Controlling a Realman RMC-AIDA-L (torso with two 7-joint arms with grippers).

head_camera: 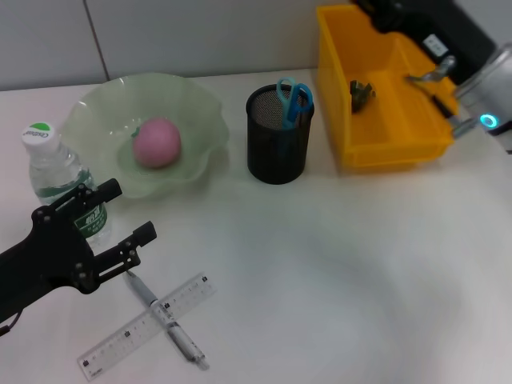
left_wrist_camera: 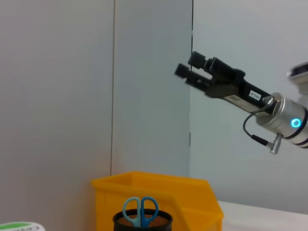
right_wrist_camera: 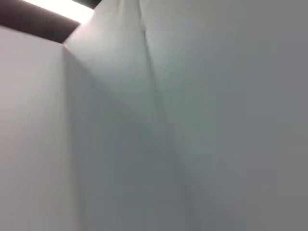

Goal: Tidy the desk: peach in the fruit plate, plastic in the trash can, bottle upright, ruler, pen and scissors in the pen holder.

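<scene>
My left gripper [head_camera: 120, 213] hung with fingers spread and empty beside the upright bottle [head_camera: 62, 182], poised above the pen [head_camera: 164, 317] lying crossed over the ruler [head_camera: 146, 326], the likely next pick for the pen holder [head_camera: 278, 134]. My right gripper [left_wrist_camera: 190, 68] was raised over the trash can [head_camera: 382, 141]; its fingers were open, holding nothing.

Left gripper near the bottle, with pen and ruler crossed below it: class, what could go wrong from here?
1. The left gripper, open, sits right beside the upright bottle; a sideways move might topple it.
2. The pen lies across the ruler, so grasping one could drag the other.
</scene>
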